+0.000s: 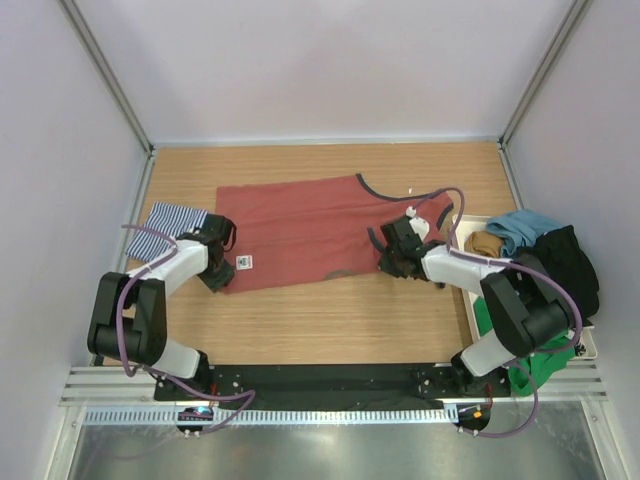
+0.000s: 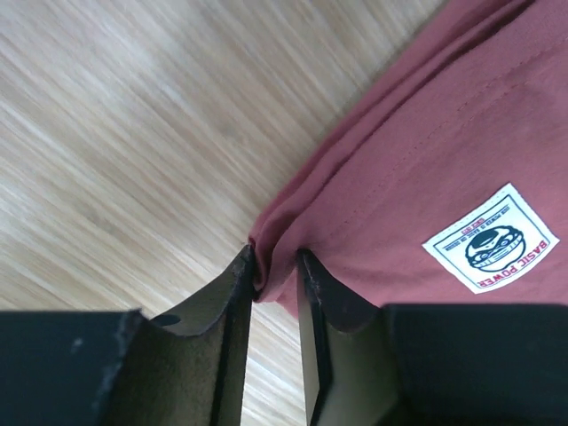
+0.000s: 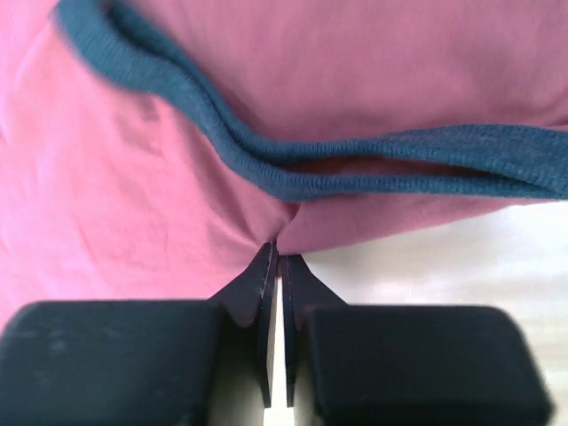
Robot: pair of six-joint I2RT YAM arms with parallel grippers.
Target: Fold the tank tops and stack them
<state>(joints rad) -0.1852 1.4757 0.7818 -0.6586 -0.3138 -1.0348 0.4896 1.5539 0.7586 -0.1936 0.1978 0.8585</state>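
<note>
Your rust-red tank top point(image 1: 305, 235) lies flat mid-worktop point(image 1: 330, 320); white label point(image 2: 491, 238) reads "BASIC POWER". Left claw point(image 2: 275, 284) is closing on its corner; right claw point(image 3: 275, 257) pinches its edge by the grey-blue trim point(image 3: 355, 160). Striped top point(image 1: 172, 222) lies far left.

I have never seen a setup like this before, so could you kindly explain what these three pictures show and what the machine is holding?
The overhead picture shows two robot arms bolted at the near edge of a wooden table. The other two pictures come from small cameras on each arm's wrist, looking past its own fingers.

Spread across the table is a rust-red tank top with dark trim. A folded striped tank top lies by the table's left edge, and a tray of other clothes sits on the right.

The left hand is closing on the red top's edge near its small white label. The right hand has closed on the fabric just below the dark trim. Both seem ready to lift and fold it.
</note>
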